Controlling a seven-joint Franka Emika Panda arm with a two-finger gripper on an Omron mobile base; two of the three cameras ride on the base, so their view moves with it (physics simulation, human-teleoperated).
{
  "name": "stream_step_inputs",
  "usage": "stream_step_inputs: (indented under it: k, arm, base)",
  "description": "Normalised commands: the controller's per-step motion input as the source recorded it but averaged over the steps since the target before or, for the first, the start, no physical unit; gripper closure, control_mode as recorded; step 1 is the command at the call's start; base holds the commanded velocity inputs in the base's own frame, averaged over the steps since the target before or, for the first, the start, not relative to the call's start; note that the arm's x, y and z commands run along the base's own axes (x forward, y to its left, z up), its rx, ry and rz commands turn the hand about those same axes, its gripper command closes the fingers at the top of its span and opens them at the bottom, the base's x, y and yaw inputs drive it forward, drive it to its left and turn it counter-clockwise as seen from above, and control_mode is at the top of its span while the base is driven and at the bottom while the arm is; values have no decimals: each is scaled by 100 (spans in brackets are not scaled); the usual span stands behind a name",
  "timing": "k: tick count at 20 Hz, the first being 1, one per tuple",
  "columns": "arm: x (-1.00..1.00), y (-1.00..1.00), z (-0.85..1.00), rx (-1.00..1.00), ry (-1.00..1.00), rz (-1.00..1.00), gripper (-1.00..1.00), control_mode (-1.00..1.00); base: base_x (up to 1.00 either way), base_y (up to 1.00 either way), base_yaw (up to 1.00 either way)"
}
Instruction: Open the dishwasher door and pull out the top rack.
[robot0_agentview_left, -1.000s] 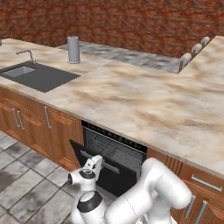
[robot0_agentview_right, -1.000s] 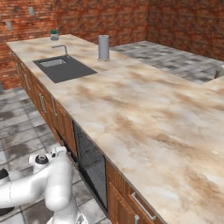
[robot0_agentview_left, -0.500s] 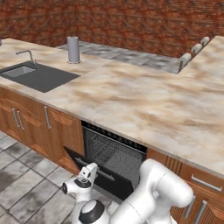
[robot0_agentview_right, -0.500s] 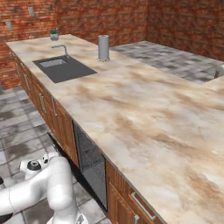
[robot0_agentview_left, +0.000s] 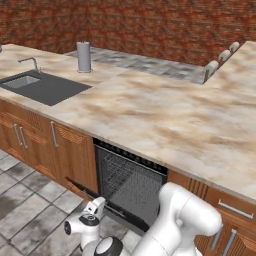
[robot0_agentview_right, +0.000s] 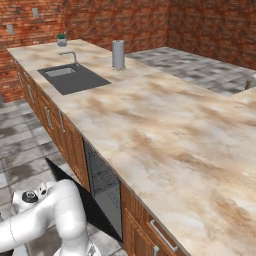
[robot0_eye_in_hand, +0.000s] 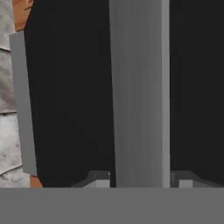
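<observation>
Below the marbled worktop (robot0_agentview_left: 165, 115), at 6 o'clock in the left base view, the dishwasher cavity stands exposed. The dishwasher door (robot0_agentview_right: 75, 187) is swung well down toward the tiled floor (robot0_agentview_left: 30, 210); in the right base view its black panel slopes out from the cabinet front at roughly 7 o'clock from the opening. The top rack (robot0_agentview_left: 122, 177), a grey wire grid, sits inside the cavity, not drawn forward of the opening.

The gripper (robot0_eye_in_hand: 140, 181) is pressed together on the door's grey bar handle (robot0_eye_in_hand: 139, 96). In the hand view the bar runs from 12 to 6 o'clock across the black panel, passing between the two finger tips (robot0_eye_in_hand: 99, 179) at the bottom edge. Whether the pads touch the bar cannot be read directly, as the tips are largely cut off there. A grey edge strip (robot0_eye_in_hand: 22, 105) of the door shows at 9 o'clock, with floor tile beyond.

The white arm (robot0_agentview_left: 175, 225) reaches down low in front of the unit, its hand near the floor at 7 o'clock in the left base view.

On the worktop, a dark sink (robot0_agentview_left: 42, 86) with faucet (robot0_agentview_left: 31, 62) lies at 10 o'clock, and a grey cylinder (robot0_agentview_left: 83, 57) stands upright just beyond it. Brown wooden cabinet doors (robot0_agentview_left: 65, 155) flank the dishwasher.
</observation>
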Motion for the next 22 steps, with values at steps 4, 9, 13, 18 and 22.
stream_step_inputs:
  k: [4,9,13,18,22]
  arm:
    - [-26,92,-100,-1,0,0,100,-100]
    - [-26,91,-100,-1,0,0,100,-100]
    - [-28,93,-100,-2,0,0,100,-100]
    - [-22,92,-100,-1,0,0,100,-100]
    - [-24,97,-89,-6,0,0,100,-100]
  base:
    - [0,0,0]
    - [0,0,0]
    - [0,0,0]
    - [0,0,0]
    - [0,0,0]
